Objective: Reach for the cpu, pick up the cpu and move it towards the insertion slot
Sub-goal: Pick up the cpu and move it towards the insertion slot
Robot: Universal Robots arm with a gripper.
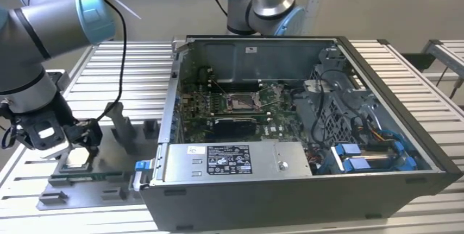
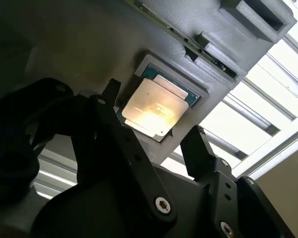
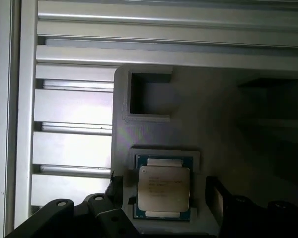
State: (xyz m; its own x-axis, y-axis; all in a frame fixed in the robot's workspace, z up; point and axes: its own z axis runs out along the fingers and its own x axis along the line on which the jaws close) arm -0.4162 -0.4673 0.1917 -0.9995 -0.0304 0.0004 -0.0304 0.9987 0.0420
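We see the end effector [image 1: 81, 148] low over a grey fixture [image 1: 108, 163] that lies on the slatted aluminium tabletop [image 1: 130, 76], near the tabletop's edge on the exterior view's left. The cpu [image 1: 75, 160] lies flat in a square recess of that fixture, silvery top up.

In both wrist views the end effector [image 2: 151, 111] [image 3: 163, 183] is released. Its two dark fingers [image 2: 124, 144] stand spread wider than the cpu [image 2: 151, 109] [image 3: 164, 187], one on each side of it, and neither presses on the chip. A green rim shows around the metal top. The fixture [image 2: 89, 39] [image 3: 213, 124] also has other open pockets near the recess.

The insertion slot [image 1: 243, 102] sits on the green board inside the open computer case [image 1: 384, 136]. The case stands just beside the fixture on the exterior view's right, and the slot is well apart from the cpu. A narrow green memory stick [image 1: 87, 177] lies across the fixture, just beside the cpu.
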